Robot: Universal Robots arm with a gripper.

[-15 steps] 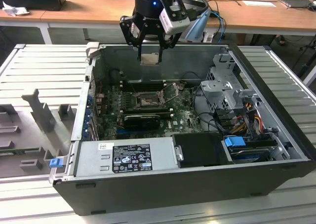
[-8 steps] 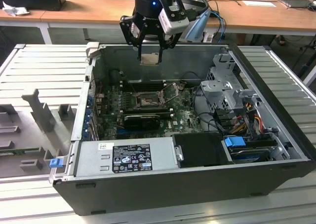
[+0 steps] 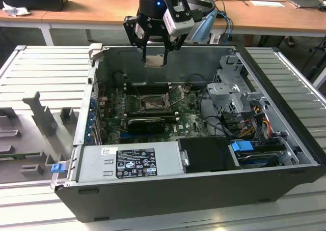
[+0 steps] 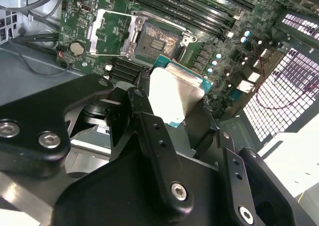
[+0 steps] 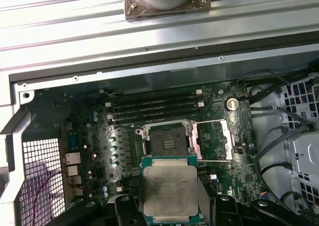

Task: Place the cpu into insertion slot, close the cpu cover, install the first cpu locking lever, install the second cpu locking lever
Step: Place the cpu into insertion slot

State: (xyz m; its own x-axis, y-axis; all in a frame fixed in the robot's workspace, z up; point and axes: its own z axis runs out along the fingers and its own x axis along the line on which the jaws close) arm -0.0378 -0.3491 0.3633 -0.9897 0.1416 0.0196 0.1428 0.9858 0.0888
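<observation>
Exterior view: an open computer case (image 3: 168, 190) lies on its side on a ribbed grey counter (image 3: 46, 68). The pincer (image 3: 154, 58) hangs over the case's far wall, spread wide on the cpu (image 3: 154, 61), which it carries flat. The slot (image 3: 152, 105) sits well below the cpu and nearer the camera, on the green board (image 3: 188, 121). The cover (image 3: 177, 93) stands tipped up just beside the slot, on the exterior view's right, leaving the slot bare.

Second wrist view: black fingers (image 4: 144, 121) grip opposite edges of the cpu (image 4: 174, 94), its silvery face up and its green rim showing. The slot (image 4: 159, 43) appears beyond the cpu and apart from it, with its tan pin field exposed. The cover (image 4: 112, 32) lies swung open on one side of the slot. A thin metal lever (image 4: 185, 42) bends along the slot's other side.

First wrist view: the cpu (image 5: 168, 188) is held clear of the slot (image 5: 167, 140), offset toward the camera. The cpu is square, so it has no long axis, and its edges look about parallel to the slot's frame. The cover (image 5: 214, 139) lies open beside the slot, and long memory slots (image 5: 154, 109) run on the slot's far side. The space directly over the slot looks free, though the cover and lever stand close by.
</observation>
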